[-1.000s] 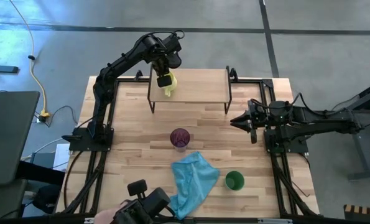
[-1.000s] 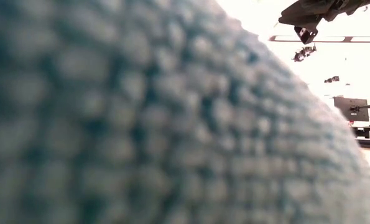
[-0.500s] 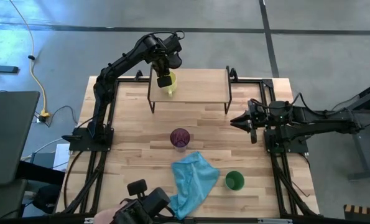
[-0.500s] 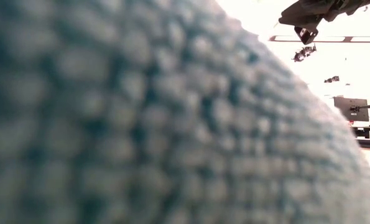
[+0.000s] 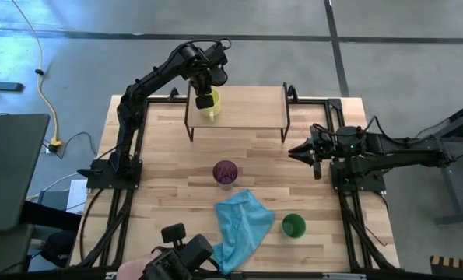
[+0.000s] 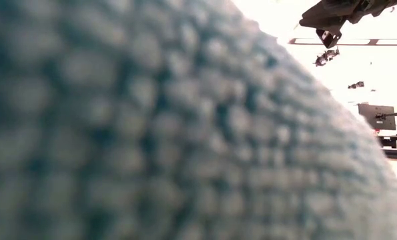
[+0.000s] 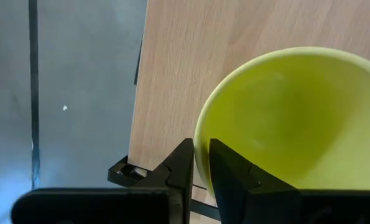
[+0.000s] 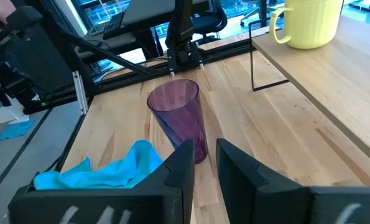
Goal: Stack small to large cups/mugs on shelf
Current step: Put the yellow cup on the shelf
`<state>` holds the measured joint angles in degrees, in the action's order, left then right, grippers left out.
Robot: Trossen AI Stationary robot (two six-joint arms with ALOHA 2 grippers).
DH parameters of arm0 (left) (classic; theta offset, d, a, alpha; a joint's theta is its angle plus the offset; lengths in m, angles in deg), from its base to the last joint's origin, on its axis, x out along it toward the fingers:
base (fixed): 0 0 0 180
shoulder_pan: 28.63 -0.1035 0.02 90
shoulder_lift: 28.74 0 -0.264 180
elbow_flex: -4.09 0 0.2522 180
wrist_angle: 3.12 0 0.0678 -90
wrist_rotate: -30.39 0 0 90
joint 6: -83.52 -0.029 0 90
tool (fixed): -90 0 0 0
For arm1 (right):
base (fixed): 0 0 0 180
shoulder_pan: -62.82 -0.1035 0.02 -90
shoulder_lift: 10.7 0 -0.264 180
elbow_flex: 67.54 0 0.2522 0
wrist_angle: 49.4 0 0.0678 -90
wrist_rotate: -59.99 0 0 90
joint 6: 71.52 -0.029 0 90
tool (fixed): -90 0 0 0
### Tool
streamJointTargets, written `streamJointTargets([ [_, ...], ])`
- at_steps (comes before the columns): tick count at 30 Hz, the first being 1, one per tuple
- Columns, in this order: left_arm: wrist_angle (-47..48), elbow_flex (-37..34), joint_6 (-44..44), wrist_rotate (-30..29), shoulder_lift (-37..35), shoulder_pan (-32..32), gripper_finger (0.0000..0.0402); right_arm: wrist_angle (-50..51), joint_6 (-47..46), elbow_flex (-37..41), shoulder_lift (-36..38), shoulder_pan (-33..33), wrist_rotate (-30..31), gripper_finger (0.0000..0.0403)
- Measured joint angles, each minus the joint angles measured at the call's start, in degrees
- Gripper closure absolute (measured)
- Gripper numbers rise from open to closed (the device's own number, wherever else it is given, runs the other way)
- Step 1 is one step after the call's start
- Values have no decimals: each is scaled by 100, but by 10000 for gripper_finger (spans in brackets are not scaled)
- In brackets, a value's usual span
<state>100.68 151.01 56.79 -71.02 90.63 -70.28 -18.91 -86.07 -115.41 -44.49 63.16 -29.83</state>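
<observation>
The yellow-green mug [image 5: 213, 107] stands upright on the left end of the shelf [image 5: 250, 109], a wooden-topped riser with black legs at the table's far side; it also shows in the right wrist view [image 8: 306, 25]. My left gripper [image 5: 206, 99] is above it, shut on its rim. The purple cup [image 5: 225, 173] stands upright mid-table. The green cup [image 5: 293, 226] stands upright near the front right. My right gripper [image 5: 295, 150] waits at the table's right side, its fingers close together, pointing at the purple cup [image 8: 178, 121]. My left gripper pinches the mug's rim [image 7: 201, 149] with one finger inside the mug and one outside. The fingers come from above, pointing down. The mug stands upright with its base on the shelf top.
A light blue cloth [image 5: 243, 225] lies crumpled between the purple and green cups, near the front edge, and fills nearly all of the low view [image 6: 151, 133]. The shelf's top to the right of the mug is bare wood. A camera mount [image 5: 180, 253] sits at the near edge.
The mug's yellow side, which stuck out toward the table's near edge below my left gripper, has drawn in under the gripper; the mug now stands straighter on the shelf. My left gripper stays shut on the rim.
</observation>
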Motion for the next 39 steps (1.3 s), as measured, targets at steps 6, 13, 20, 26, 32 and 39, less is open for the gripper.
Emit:
streamJointTargets([
  [6, -18, 0, -203, 1, -4, 2, 372, 28, -63, 0, 1, 0, -1, 346],
  [13, -31, -2, -240, 35, -11, 2, 379, 37, -107, 0, 1, 0, -31, 346],
  [20, -61, -2, -132, 75, -11, 2, 365, 37, -96, 0, 1, 0, -44, 346],
  [26, -61, -2, -103, 87, -11, 2, 360, 39, -92, 0, 0, 0, -44, 346],
  [32, -61, -2, 3, 89, -11, -2, 360, 39, -90, 0, -1, 0, -44, 346],
  [39, -48, -1, 61, 89, -11, -2, 360, 44, -157, 0, 1, 0, -106, 346],
])
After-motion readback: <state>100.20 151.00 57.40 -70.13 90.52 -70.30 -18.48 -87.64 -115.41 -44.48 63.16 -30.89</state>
